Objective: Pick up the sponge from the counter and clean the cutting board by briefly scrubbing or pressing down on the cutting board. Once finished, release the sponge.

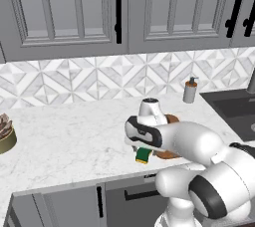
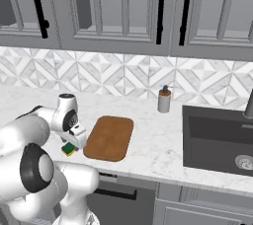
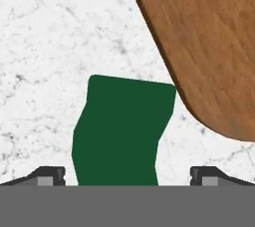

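The sponge (image 3: 122, 131) lies dark green side up on the white marble counter (image 3: 45, 47), right beside a rounded corner of the brown wooden cutting board (image 3: 209, 42). My gripper (image 3: 128, 176) is open and hangs straight over the sponge, one fingertip on each side of it and neither touching it. From the right base, the sponge (image 2: 68, 149) sits just left of the cutting board (image 2: 109, 137), under my gripper (image 2: 74, 141). From the left base, the sponge (image 1: 143, 155) peeks out below my wrist, and the arm hides most of the cutting board (image 1: 172, 119).
A soap dispenser (image 2: 164, 100) stands at the backsplash behind the board. A dark sink (image 2: 217, 140) is set into the counter to the right. A round bowl (image 1: 4, 134) sits far left. The counter's front edge runs close below the sponge.
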Controlling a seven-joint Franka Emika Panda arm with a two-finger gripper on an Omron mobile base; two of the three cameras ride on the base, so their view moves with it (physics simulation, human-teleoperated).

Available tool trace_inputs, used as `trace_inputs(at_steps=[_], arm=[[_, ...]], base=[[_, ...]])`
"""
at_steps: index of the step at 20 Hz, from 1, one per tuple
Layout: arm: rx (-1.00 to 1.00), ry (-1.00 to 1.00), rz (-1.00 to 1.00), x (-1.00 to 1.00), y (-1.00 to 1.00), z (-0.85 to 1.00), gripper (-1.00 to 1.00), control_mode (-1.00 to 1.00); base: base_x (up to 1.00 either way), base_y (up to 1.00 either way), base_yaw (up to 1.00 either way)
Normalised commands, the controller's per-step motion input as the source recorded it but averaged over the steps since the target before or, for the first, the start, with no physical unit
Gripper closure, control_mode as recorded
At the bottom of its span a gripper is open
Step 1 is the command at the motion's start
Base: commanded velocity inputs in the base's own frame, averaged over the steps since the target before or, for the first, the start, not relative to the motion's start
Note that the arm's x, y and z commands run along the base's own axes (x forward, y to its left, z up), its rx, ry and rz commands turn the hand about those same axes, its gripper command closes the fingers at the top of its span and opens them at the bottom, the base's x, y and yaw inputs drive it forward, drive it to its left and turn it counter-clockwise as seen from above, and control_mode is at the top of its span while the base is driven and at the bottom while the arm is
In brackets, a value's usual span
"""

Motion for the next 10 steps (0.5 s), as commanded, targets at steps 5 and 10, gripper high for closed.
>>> trace_inputs(at_steps=[5, 10], arm=[[0.00, 0.00, 0.00, 0.01, 0.00, -0.26, -1.00, -1.00], [0.00, 0.00, 0.00, 0.01, 0.00, -0.03, -1.00, -1.00]], base=[[0.00, 0.00, 0.00], [0.00, 0.00, 0.00]])
